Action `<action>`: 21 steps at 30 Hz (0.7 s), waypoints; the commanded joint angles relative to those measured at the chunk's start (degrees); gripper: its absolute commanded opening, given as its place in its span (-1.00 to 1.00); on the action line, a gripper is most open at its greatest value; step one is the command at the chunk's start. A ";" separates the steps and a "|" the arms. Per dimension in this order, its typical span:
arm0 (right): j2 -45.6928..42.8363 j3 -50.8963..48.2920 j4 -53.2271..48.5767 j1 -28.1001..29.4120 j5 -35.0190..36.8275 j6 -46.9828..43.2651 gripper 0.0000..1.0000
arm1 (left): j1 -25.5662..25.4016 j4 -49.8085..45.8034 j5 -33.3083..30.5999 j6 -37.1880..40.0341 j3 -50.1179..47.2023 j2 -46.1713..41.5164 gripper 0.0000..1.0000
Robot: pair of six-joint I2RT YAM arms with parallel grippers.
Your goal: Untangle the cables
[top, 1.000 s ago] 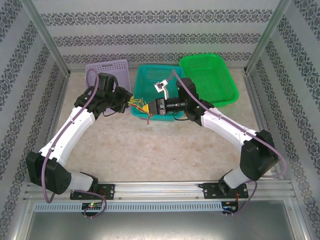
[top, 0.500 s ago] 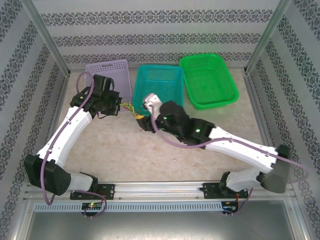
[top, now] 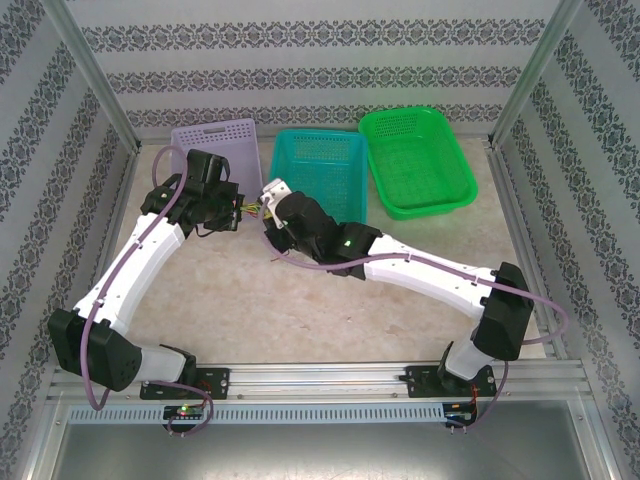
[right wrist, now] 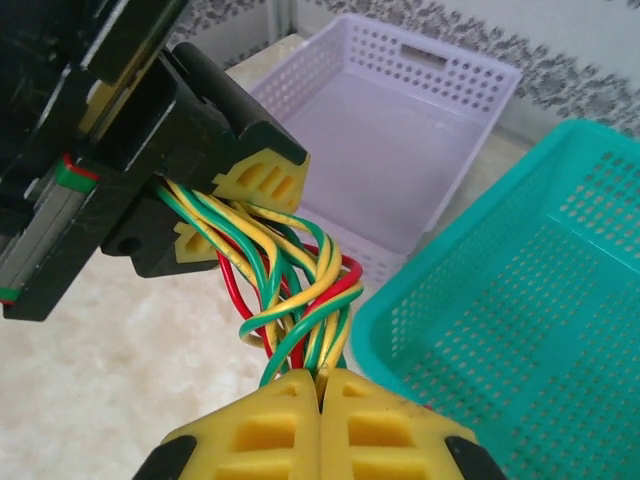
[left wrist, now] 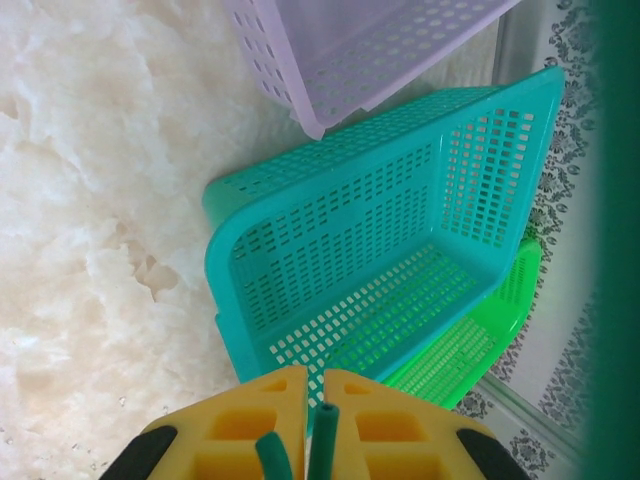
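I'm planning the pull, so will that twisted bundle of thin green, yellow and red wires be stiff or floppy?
Probably floppy: the green, yellow and red wire bundle curves loosely between the left gripper and right gripper. Likely light, since strands are thin. They intertwine, so pulling may tighten the twist.

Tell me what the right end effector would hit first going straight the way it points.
Probably the left end effector, close ahead and slightly left, clamping the other end of the twisted cables. The purple basket sits beyond it; depth is unclear.
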 commanded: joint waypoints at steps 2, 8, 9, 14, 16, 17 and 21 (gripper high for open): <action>-3.31 -3.96 0.95 -12.48 -24.48 13.76 -1.00 | 0.28 -3.01 0.17 2.70 -0.22 -2.73 -1.00; 2.28 -8.95 6.34 -25.67 -72.42 36.48 -1.00 | 2.73 1.63 2.25 14.04 1.60 -1.14 -1.00; 3.13 -8.92 3.84 -26.29 -75.80 36.94 -1.00 | 2.91 1.75 2.61 16.03 2.33 -0.52 -1.00; -0.27 -15.65 4.65 -31.40 -72.80 40.60 -1.00 | 3.20 1.46 0.83 21.52 3.77 -0.05 -1.00; -1.67 -15.79 2.01 -32.31 -69.36 38.35 -1.00 | 3.20 1.06 0.23 22.59 4.50 -0.06 -1.00; -2.34 -14.56 -0.53 -31.85 -67.10 35.14 -1.00 | 3.20 1.05 0.60 22.70 4.65 0.04 -1.00; -8.55 -7.93 -11.15 -24.63 -43.69 22.04 -0.26 | 3.04 -0.74 1.73 20.88 4.95 0.93 -1.00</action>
